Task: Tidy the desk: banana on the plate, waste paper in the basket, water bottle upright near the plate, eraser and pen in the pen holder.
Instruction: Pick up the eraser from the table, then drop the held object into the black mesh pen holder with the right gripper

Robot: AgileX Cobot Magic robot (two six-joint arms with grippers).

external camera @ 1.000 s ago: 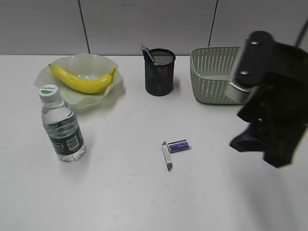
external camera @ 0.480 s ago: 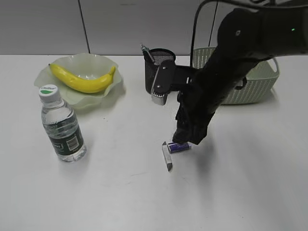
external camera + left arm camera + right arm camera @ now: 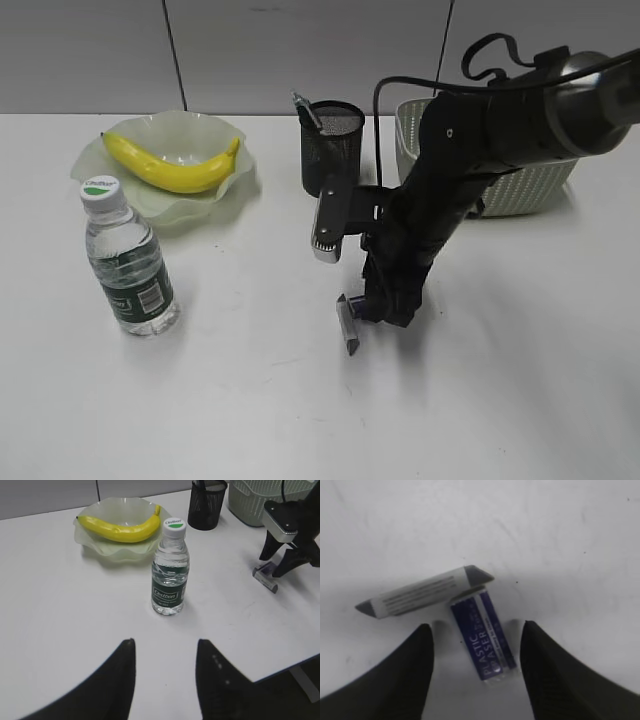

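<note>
The banana [image 3: 172, 168] lies on the plate [image 3: 215, 195], the bottle [image 3: 128, 262] upright beside it. Over the eraser [image 3: 484, 635], the right gripper [image 3: 476, 672] straddles it with jaws spread to grasp; the left gripper [image 3: 165, 677] hangs open, idle

R end effector [image 3: 384, 305] low over eraser [image 3: 348, 322] on desk [image 3: 250, 400].

The exterior view looks down at a slant across the desk [image 3: 250, 400] toward the back wall, taking in the whole layout. The left wrist view sits low and back, facing the water bottle [image 3: 170, 570] and plate [image 3: 107, 550] from the opposite near edge. The right wrist view points straight down, very close to the eraser [image 3: 484, 635]. All 3 views share that eraser [image 3: 356, 305]; 2 share the bottle.
</note>
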